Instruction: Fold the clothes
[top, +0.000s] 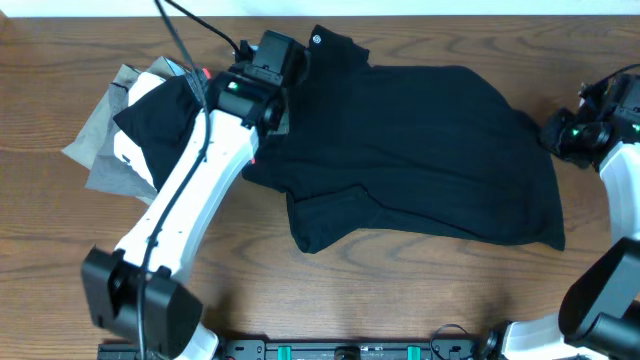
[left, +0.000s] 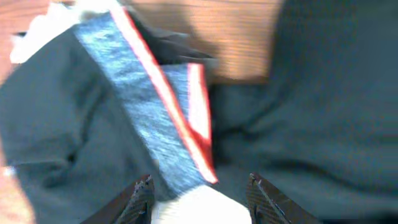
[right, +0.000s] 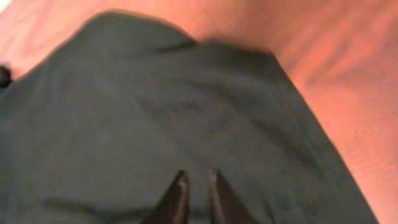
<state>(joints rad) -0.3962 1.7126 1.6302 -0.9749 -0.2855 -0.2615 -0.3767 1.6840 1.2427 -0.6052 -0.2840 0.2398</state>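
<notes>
The black shirt (top: 420, 140) is lying spread across the table (top: 400, 295), near hem rumpled. At its right edge the right gripper (right: 198, 178), fingers nearly closed, is risking bunching it. Far left, the left gripper (left: 200, 190), fingers apart, is hanging over a grey red-edged cloth (left: 137, 118) and could snag that instead.

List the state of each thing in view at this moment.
black shirt, spread out on the table, rumpled, not yet folded.
left hand, open, over the shirt's upper left part.
right hand, nearly shut at the shirt's right edge; grip on cloth unclear.
pile of other clothes, heaped at the table's left end.
</notes>
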